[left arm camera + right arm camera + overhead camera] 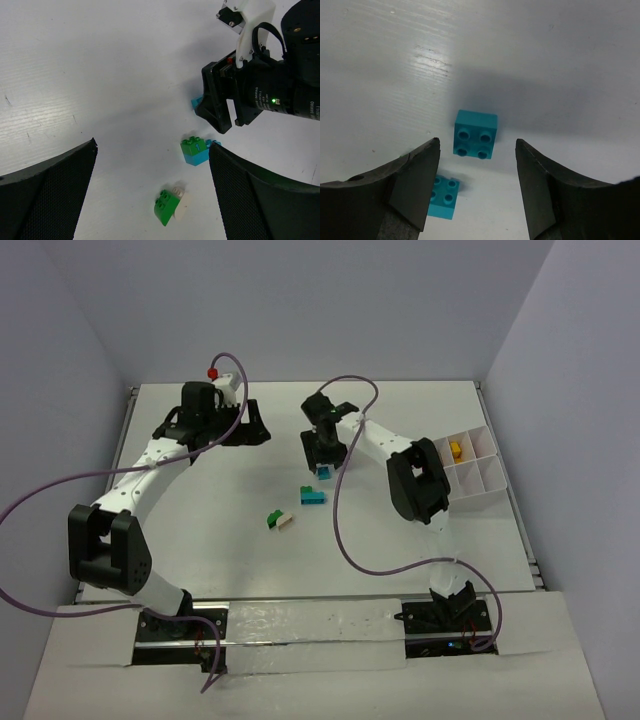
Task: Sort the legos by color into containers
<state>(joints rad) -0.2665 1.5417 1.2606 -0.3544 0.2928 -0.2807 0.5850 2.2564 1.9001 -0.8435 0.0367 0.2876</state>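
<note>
My right gripper point(322, 453) is open and hangs just over a teal brick point(323, 474). In the right wrist view that brick point(475, 134) lies studs-up between my open fingertips point(436, 145). A second teal brick point(443, 196) lies nearer, partly behind the left finger; it carries a green brick on top point(194, 145) point(312, 495). A green and white pair point(281, 520) point(170, 205) lies closer to me. My left gripper point(250, 426) is open and empty at the far left, well away from the bricks. The white four-compartment tray point(487, 476) holds a yellow-orange brick point(456, 450).
A small red thing point(212, 371) shows on the left arm's wrist. The right wrist's camera housing point(260, 95) fills the upper right of the left wrist view. Purple cables loop over the table. Walls close in on three sides.
</note>
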